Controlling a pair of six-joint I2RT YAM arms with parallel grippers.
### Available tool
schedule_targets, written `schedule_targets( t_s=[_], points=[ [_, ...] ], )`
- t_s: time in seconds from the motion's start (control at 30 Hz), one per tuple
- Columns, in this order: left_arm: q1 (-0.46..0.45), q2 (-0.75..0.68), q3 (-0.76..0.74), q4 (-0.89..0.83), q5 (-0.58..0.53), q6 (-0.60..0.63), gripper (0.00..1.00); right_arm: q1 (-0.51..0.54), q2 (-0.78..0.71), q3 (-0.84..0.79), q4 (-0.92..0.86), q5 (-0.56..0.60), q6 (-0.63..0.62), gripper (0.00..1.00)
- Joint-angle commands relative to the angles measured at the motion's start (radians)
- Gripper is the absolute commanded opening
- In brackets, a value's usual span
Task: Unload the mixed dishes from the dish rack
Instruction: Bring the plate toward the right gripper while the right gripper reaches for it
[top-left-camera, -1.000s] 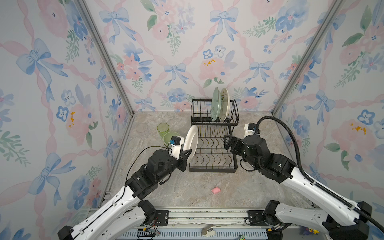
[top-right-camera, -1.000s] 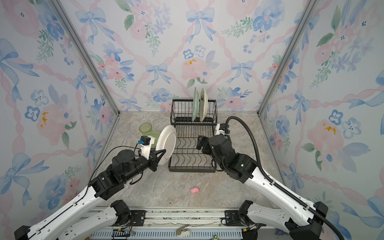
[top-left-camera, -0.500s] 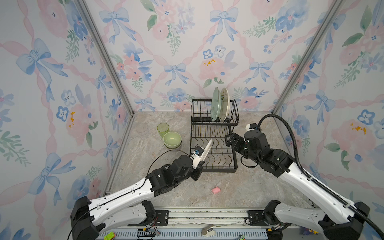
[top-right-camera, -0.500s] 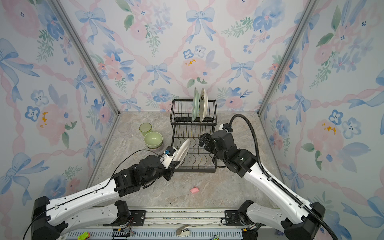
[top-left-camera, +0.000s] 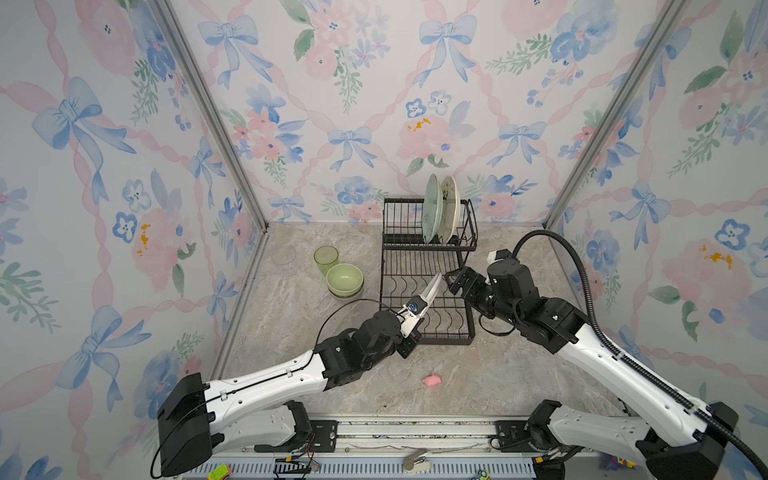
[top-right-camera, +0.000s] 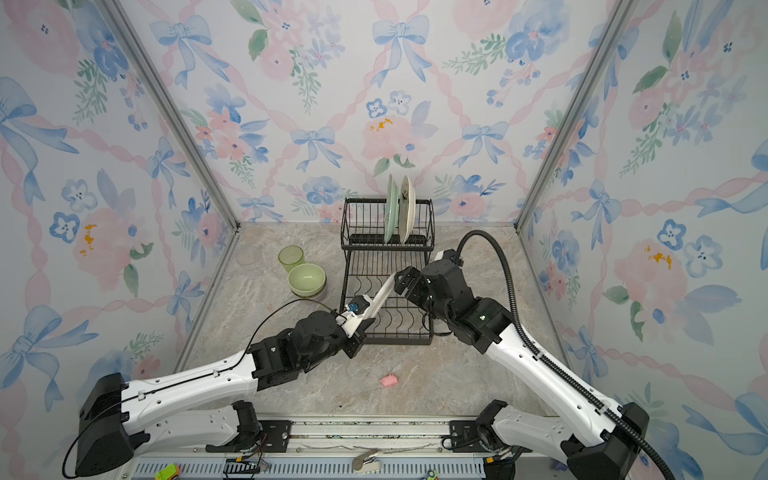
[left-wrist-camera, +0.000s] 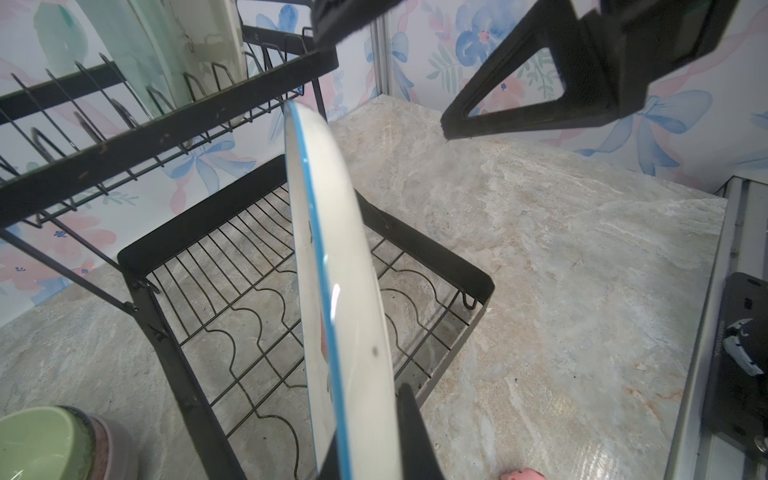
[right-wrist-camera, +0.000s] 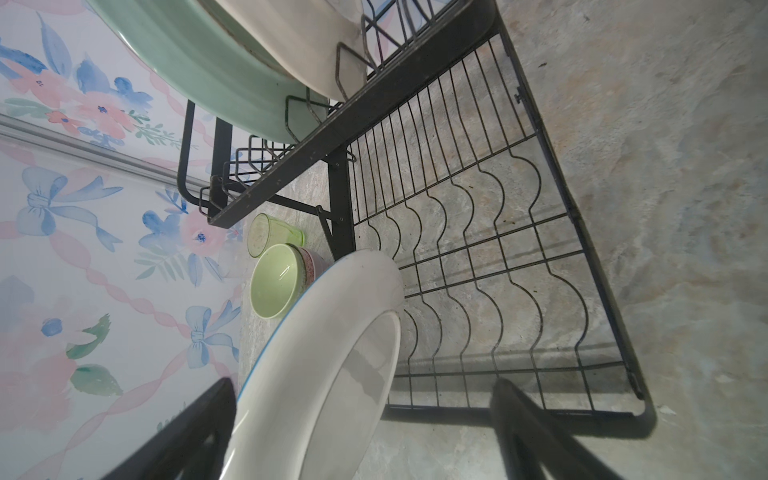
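Viewer: Swung rightward from beside the bowls since a second ago, the left gripper (top-left-camera: 420, 303) now hangs over the near end of the black wire two-tier dish rack (top-left-camera: 446, 341); it is clenched on the near edge of a round white plate with a thin blue rim (top-left-camera: 432, 286), held on edge and tilted above the lower tier.

Listener: And the right arm?

Viewer: It has come in from the right; the right gripper (top-left-camera: 452, 282) is spread wide at the plate's far edge, which the right wrist view shows between its jaws; whether they touch, I cannot tell.

Listener: Which step is this?

Viewer: A hand-over, I judge; next the right jaws must close on the rim before the left lets go; a pale green plate (top-left-camera: 432, 208) and a cream plate (top-left-camera: 451, 208) wait upright in the far upper tier; a pale green bowl (top-left-camera: 344, 279) stands left of the rack.

Listener: Any writing?

Viewer: None readable; only a scrap of red and green print on the plate's face.
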Motion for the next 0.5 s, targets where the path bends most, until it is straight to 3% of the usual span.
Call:
schedule_targets(
  t_s=[0.0,0.3,0.47],
  points=[
    [-0.012,0.015,0.061,0.160,-0.025,0.065,0.00,-0.010,0.002,-0.011,0.000,-0.013,0.020,0.97],
    [-0.034,0.088,0.097,0.200,-0.023,0.135,0.00,-0.035,0.053,-0.053,0.036,-0.087,0.070,0.99],
    [-0.041,0.098,0.088,0.248,-0.004,0.154,0.00,-0.053,0.070,-0.082,0.095,-0.140,0.097,0.88]
  ],
)
